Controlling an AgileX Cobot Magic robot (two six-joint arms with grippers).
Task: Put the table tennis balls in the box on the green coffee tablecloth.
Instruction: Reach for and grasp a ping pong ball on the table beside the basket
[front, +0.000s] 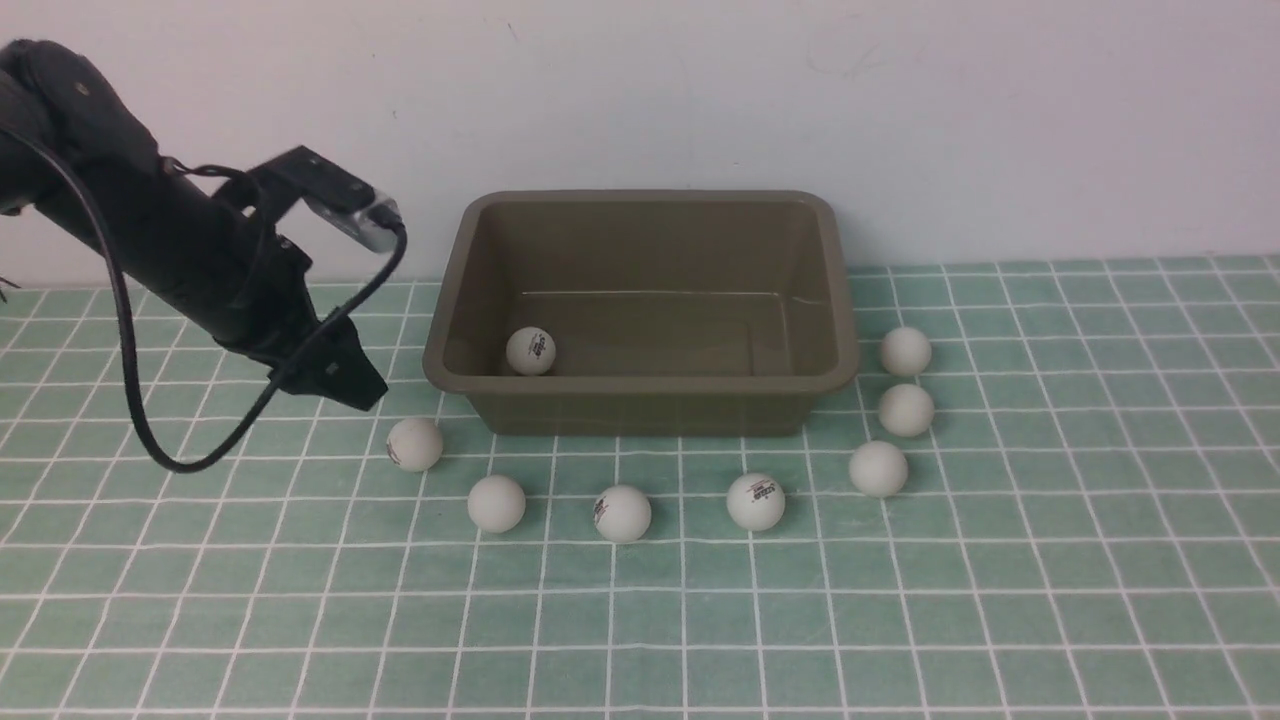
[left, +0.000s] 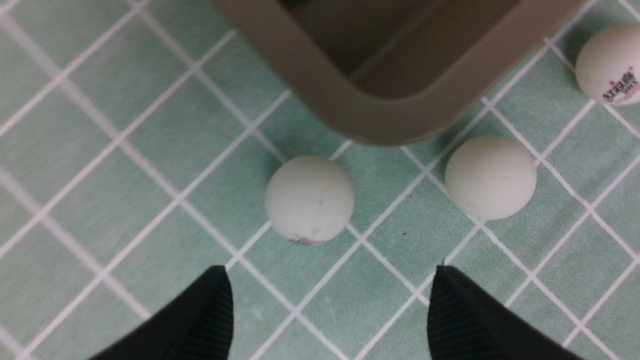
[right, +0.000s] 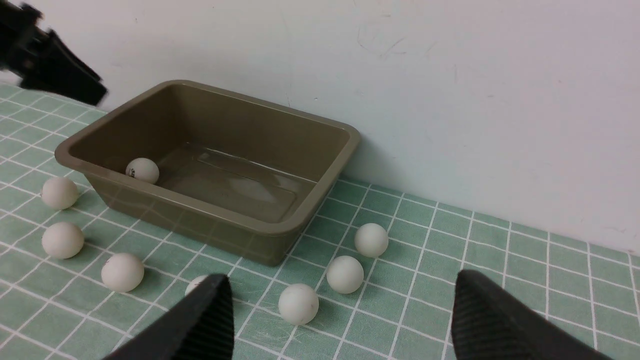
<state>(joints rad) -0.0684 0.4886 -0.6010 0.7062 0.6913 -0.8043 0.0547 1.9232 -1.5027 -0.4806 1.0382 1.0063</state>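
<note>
Table tennis balls (front: 622, 513) lie mostly loose on the green coffee tablecloth (front: 1050, 560): four strung before the front of the box (front: 640, 405), three beside its right end, and one ball (front: 530, 351) inside it at the near left corner. I see my left claw (left: 330, 272) spread wide and empty over the cloth, the leftmost ball (left: 310, 199) just ahead of its fingers by the box's corner. My right claw (right: 341, 277) gapes wide too, holding nothing.

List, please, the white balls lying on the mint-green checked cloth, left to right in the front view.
Leftmost small white plastic ball, plain second ball, side-printed third ball, logo-topped fourth ball, plain fifth ball; far-right pair sits one behind the other.
</note>
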